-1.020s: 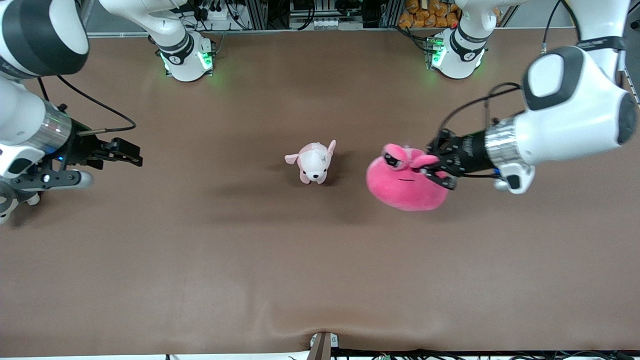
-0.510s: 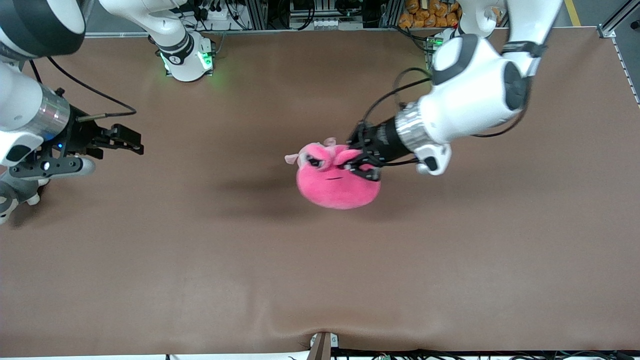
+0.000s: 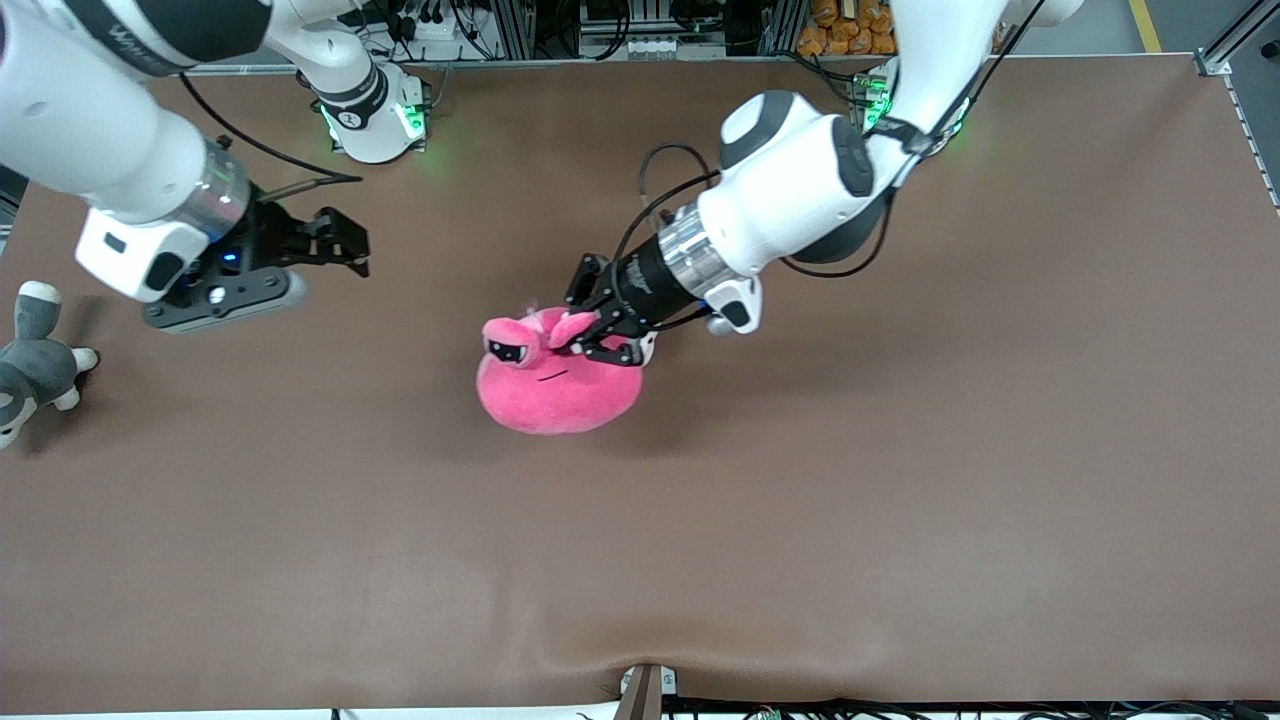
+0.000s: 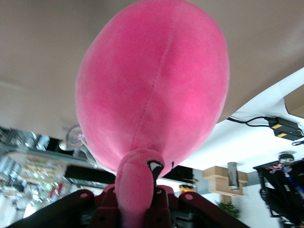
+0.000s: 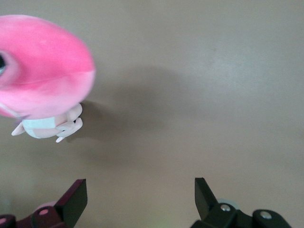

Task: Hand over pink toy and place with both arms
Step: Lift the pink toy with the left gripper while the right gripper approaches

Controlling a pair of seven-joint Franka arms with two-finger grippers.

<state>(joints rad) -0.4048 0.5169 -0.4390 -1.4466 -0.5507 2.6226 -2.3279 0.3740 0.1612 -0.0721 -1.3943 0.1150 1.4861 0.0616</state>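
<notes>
The pink toy is a hot-pink round plush with two eye stalks. It hangs above the middle of the table. My left gripper is shut on one of its eye stalks. In the left wrist view the toy's body fills the frame, with the stalk pinched between my left gripper's fingers. My right gripper is open and empty over the table toward the right arm's end, apart from the toy. In the right wrist view my right gripper points down at bare table.
A small pale pink-and-white puppy plush lies on the table under the pink toy, mostly hidden in the front view. A grey plush lies at the table edge at the right arm's end. The brown table is bare nearer the front camera.
My left arm has carried the pink toy toward the right arm's end, to over the puppy plush. My right arm has moved toward the middle, uncovering the grey plush.
</notes>
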